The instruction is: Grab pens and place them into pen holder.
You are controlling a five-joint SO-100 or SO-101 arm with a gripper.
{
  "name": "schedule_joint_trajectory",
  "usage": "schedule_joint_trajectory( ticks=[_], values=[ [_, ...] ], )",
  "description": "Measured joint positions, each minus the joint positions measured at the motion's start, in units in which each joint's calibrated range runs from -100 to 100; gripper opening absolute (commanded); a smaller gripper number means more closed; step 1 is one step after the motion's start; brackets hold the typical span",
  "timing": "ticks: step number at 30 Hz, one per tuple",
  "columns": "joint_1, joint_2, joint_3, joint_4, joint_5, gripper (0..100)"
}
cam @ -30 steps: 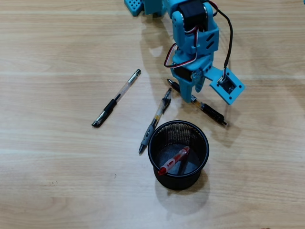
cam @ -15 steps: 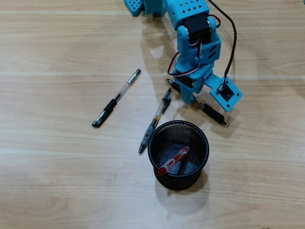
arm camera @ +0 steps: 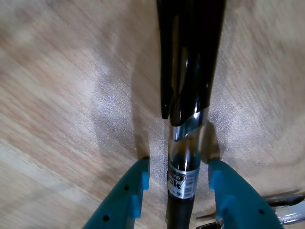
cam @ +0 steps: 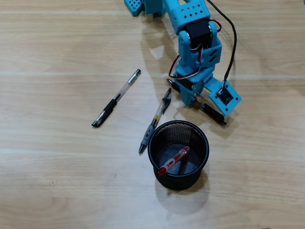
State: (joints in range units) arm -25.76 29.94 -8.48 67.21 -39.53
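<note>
The gripper [arm camera: 177, 179] is down at the table with its two teal fingers [arm camera: 138, 183] on either side of a black-capped pen [arm camera: 186, 71]; thin gaps show on both sides, so it is open and not yet clamped. In the overhead view this pen [cam: 213, 113] lies under the arm, at about 1 o'clock from the holder [cam: 178, 154].

To do the grasp well, I judge the fingers should close squarely across the barrel, with the pen centred between them, then lift straight before swinging toward the cup. A skewed pinch could roll the slim barrel out.

A red pen [cam: 173, 161] leans inside the holder. A grey-sleeved pen [cam: 155, 120] lies just beside the rim at 10 o'clock, and another black-ended pen [cam: 116, 97] sits well apart, further out at 10 o'clock.

The table [cam: 57, 181] is pale wood grain, smooth and slightly glossy. Nothing of the room beyond it shows.
</note>
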Motion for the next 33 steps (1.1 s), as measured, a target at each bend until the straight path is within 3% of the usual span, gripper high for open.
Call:
schedule_joint_trajectory(
  ticks=[3, 16, 33],
  values=[
    [0.00, 0.08, 0.00, -0.61, 0.00, 3],
    [0.18, -1.53, 0.27, 0.09, -0.21, 2],
    [9.38, -34.27, 0.27, 12.98, -0.10, 2]
  ],
)
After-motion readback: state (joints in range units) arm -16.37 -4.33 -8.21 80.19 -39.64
